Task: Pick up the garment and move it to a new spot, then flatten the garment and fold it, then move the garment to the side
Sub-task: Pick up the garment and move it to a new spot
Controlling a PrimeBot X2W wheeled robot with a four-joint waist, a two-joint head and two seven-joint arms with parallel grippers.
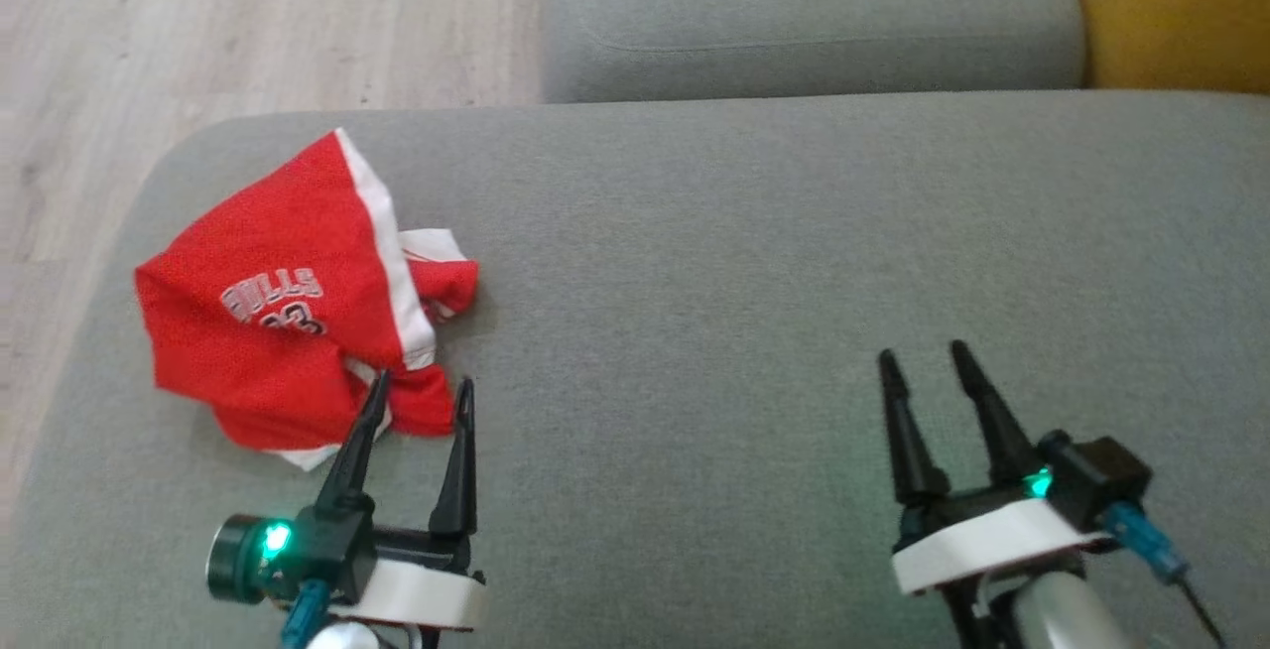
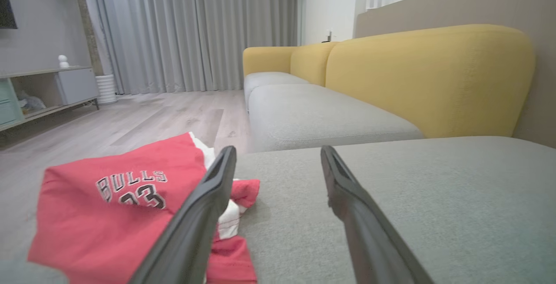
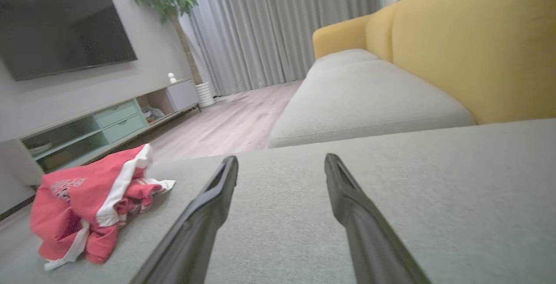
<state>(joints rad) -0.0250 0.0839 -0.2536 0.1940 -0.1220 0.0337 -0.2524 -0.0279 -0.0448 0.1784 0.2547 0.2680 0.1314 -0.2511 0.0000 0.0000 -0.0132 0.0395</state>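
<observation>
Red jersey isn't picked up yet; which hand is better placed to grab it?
Left. The left hand, open, has fingertips at the edge of the red jersey; the right hand is far from it.

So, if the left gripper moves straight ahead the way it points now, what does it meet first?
Probably the red garment: its crumpled near edge lies at one tip of the left gripper. The other tip points over bare grey cushion. Height is unclear.

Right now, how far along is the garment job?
Nothing looks done: the red jersey lies crumpled at the left end of the grey cushion. In hand: the left gripper, open, has its fingertips at the jersey's near edge, not gripping. The right gripper is open over bare cushion. Remaining: pick, move, flatten, fold, set aside.
</observation>
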